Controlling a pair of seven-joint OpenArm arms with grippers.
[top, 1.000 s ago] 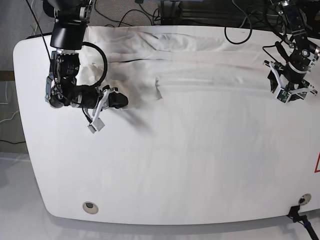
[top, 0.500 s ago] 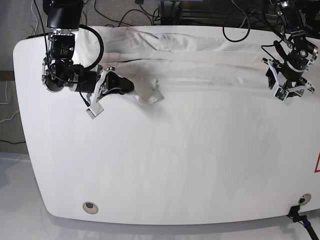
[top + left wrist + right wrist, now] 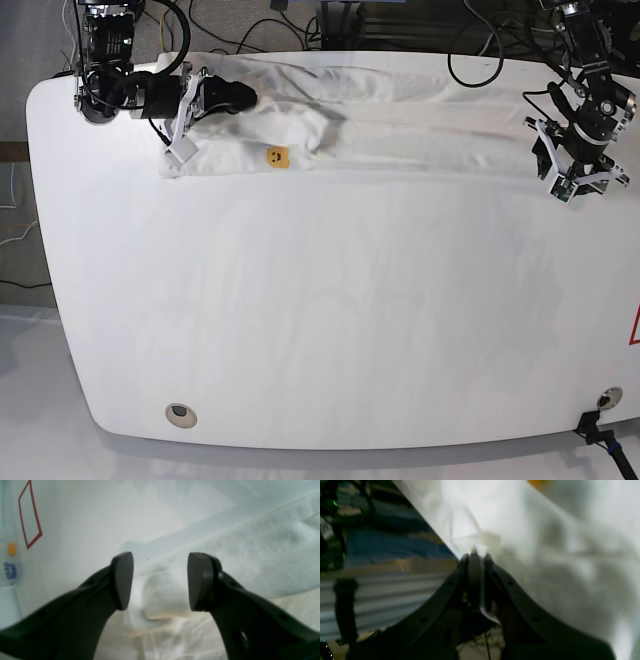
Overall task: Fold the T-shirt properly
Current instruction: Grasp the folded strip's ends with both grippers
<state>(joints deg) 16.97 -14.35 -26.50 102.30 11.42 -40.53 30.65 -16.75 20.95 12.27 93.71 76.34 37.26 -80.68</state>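
White T-shirt [image 3: 400,125] along table's [image 3: 320,330] far edge, right pincer [image 3: 243,97] clenched on it, left pincer [image 3: 578,180] released.

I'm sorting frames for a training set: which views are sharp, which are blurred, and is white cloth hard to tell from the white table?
Base view: sharp, evenly lit; T-shirt separates from the table only by faint fold shadows. Left wrist view: open left gripper crisp, cloth behind soft and hazy. Right wrist view: smeared and dim; right gripper shut on cloth, edges blurred.

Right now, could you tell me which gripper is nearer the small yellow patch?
Right. The right gripper pinches the shirt just beside the patch; the left gripper hangs open far across.
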